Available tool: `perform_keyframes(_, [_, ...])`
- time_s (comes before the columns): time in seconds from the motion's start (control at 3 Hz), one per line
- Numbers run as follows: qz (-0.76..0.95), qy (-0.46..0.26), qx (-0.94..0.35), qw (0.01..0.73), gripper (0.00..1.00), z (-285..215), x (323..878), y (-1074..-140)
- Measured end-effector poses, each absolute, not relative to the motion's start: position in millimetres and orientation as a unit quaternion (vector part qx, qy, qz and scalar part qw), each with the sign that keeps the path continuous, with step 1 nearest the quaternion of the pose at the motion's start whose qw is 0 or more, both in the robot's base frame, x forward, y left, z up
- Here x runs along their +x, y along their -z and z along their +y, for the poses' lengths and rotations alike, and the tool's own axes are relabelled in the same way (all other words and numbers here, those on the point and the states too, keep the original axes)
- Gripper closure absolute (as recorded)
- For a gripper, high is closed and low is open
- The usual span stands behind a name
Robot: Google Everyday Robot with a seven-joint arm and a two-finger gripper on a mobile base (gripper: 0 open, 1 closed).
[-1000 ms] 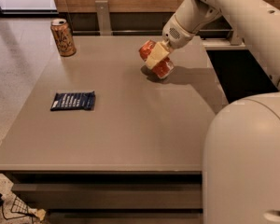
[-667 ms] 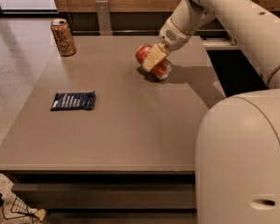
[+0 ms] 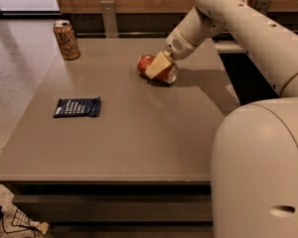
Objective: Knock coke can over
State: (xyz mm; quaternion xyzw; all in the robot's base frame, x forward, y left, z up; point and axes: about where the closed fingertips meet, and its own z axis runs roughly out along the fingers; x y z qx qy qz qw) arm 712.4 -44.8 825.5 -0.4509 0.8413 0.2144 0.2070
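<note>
Lying on its side now, the small red aluminium coke can (image 3: 144, 63) with its silver top turned toward the right rests on the far middle of the grey-brown rectangular table (image 3: 139, 152); a second ago it sat tilted and slightly further right, so it has been tipped down and nudged leftward, and I judge the knocking-over to be essentially done; the cream-coloured two-finger gripper (image 3: 157, 66) at the end of the white arm lies across the can's upper side, touching it, though whether it is clamped around the can or merely pressing against it cannot be told from this angle; what seems left is for the gripper to lift away without rolling the can toward the edge; well apart at the far left corner stands an upright tan-orange can with dark markings (image 3: 66, 39), untouched and out of the arm's way; a flat dark blue foil packet (image 3: 77, 107) lies nearer on the left, also well clear; nothing stands between the gripper and a free retreat upward or to the right.
</note>
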Motion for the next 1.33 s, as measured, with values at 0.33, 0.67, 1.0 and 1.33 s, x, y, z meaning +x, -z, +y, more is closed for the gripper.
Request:
perform_keyframes(0.33, [0.841, -0.214, -0.451, 0.207, 0.85, -44.8, 712.4, -829.1])
perform_keyframes(0.67, [0.841, -0.215, -0.452, 0.205, 0.61, -43.3, 712.5, -827.5])
perform_keyframes(1.0, [0.841, -0.215, -0.452, 0.206, 0.38, -43.4, 712.5, -829.1])
perform_keyframes(1.33, [0.841, -0.216, -0.452, 0.204, 0.15, -41.6, 712.6, -827.2])
